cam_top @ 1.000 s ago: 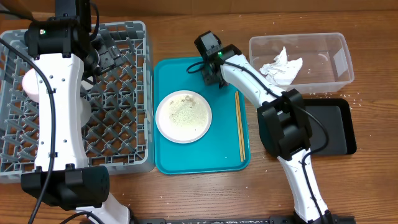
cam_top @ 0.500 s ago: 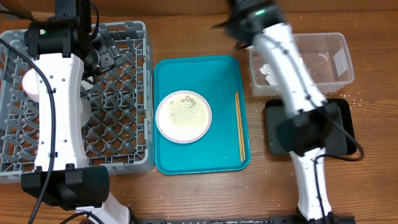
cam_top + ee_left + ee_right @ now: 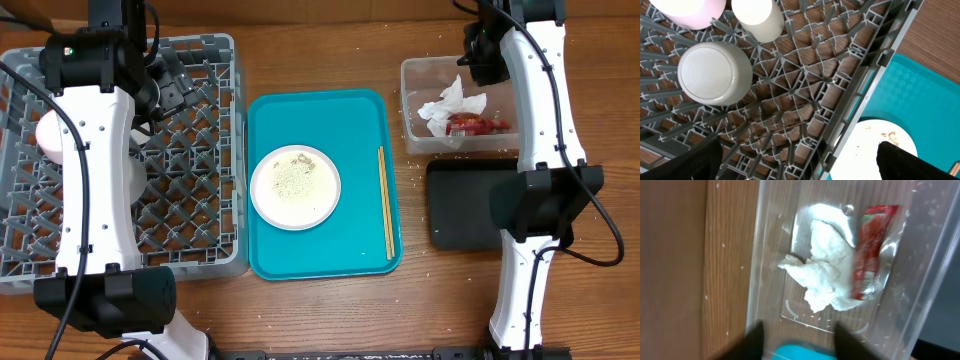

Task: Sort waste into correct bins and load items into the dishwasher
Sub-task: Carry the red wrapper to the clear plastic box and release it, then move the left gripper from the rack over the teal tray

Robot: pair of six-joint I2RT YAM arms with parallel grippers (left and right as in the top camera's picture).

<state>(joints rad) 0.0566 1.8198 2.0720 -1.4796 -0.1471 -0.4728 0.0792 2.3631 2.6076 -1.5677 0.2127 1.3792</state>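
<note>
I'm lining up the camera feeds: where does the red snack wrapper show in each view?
Overhead: upper right, the red wrapper lies in the clear tub.
Left wrist: not in it.
Right wrist: right of centre, lying lengthwise inside the tub.
Shared landmark: the crumpled white napkin right beside the wrapper.

The rack [image 3: 200,190] stands left of the serving tray [image 3: 300,120], which carries the plate [image 3: 295,187] and chopsticks [image 3: 387,200]. At right, the napkin [image 3: 447,105] and wrapper [image 3: 478,124] lie in the tub [image 3: 408,110].
</note>
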